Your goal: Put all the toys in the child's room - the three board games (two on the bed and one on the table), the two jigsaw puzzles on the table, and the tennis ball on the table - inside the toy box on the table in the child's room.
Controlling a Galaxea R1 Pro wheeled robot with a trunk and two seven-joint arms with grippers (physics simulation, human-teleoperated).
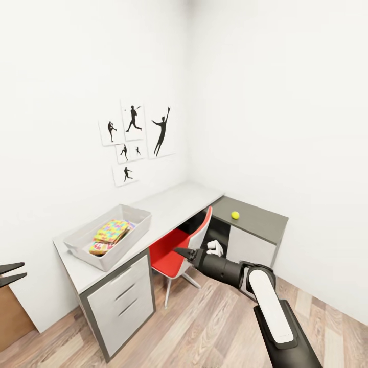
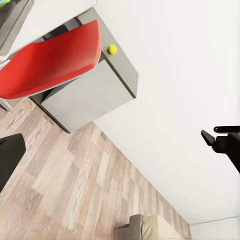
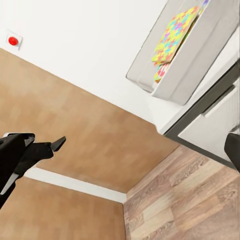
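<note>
The see-through greyish plastic toy box [image 1: 134, 217] stood on the light grey desk top [image 1: 174, 204], its long axis running diagonally toward the corner wall — inside lay a multicoloured jigsaw board [image 1: 113, 230] over a printed game box [image 1: 98, 248]. The small yellow-green tennis ball [image 1: 235, 215] rested apart on the lower dark grey section. A red chair [image 1: 171, 250] stood between. The right gripper [image 1: 184, 252] hung released over the chair; the left gripper [image 1: 13, 273] was likewise parted, holding nothing.
</note>
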